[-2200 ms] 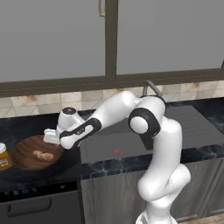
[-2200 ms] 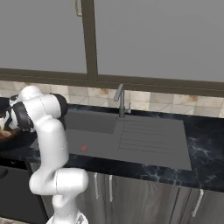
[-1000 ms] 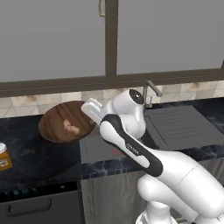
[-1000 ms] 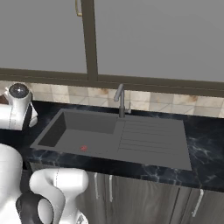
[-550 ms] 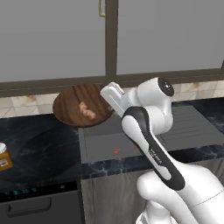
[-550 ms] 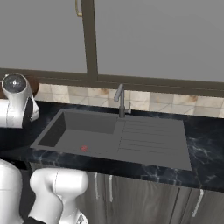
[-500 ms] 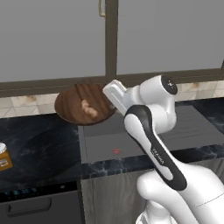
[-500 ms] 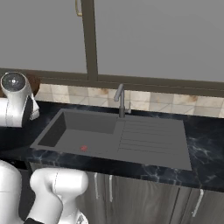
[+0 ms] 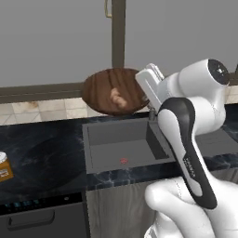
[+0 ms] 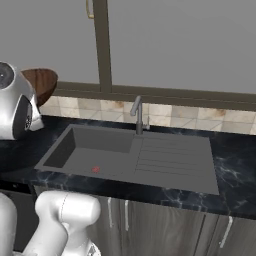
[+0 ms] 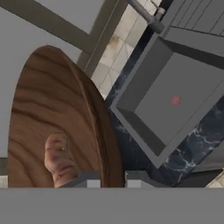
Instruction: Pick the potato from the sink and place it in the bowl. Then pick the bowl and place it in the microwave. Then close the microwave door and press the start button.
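The brown wooden bowl (image 9: 108,88) hangs tilted in the air above the sink's back edge, with the tan potato (image 9: 116,97) lying inside it. My gripper (image 9: 143,93) is shut on the bowl's right rim. In the hand view the bowl (image 11: 48,113) fills the left side, the potato (image 11: 61,159) rests near the fingertips (image 11: 87,179), and the rim passes between them. The dark grey sink (image 9: 123,146) lies below, and its faucet (image 10: 137,114) stands at the back. A slice of the bowl (image 10: 44,82) peeks out behind my arm. The microwave and its door are out of view.
A tiny flat red thing (image 9: 123,161) lies on the sink floor. A small jar (image 9: 3,167) stands on the black marbled counter (image 9: 42,153) at the far left. Grey wall cabinets (image 10: 175,45) hang close above the bowl. A ribbed drainboard (image 10: 172,160) sits right of the basin.
My arm has lifted the bowl with the potato off the left counter and swung it up and to the right, over the sink. In the last half second it drifted slightly further right.
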### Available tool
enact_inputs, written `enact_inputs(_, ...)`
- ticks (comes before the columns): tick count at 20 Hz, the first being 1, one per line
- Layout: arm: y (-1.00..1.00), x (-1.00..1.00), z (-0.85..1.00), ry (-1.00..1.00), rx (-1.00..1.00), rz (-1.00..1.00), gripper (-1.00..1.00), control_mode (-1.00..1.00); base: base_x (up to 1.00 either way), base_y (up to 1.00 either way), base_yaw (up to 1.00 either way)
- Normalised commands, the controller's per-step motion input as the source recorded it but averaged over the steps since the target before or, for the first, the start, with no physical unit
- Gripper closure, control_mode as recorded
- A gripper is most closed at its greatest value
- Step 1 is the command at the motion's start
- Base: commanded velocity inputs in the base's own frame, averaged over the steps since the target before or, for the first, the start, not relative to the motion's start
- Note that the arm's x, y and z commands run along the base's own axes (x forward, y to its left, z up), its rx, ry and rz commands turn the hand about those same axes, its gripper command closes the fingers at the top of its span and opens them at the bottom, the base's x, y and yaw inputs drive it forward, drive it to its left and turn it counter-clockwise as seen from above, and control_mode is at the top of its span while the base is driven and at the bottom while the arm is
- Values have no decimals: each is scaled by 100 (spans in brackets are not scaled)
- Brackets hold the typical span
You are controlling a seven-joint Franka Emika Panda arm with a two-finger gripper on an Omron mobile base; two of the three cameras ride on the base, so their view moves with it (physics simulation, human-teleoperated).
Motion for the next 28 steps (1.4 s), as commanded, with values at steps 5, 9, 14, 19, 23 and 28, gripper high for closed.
enact_inputs(5,-52,-43,25,0,16,-26,100,-100,0,0,0)
enact_inputs(9,-46,-39,11,0,13,-22,100,-100,0,0,0)
enact_inputs(14,-15,-14,4,-5,2,-8,100,-100,0,0,0)
enact_inputs(19,0,0,0,0,0,0,100,-100,0,0,0)
enact_inputs(23,0,0,0,0,0,0,100,-100,0,0,0)
enact_inputs(28,0,0,0,0,0,0,100,100,0,0,0)
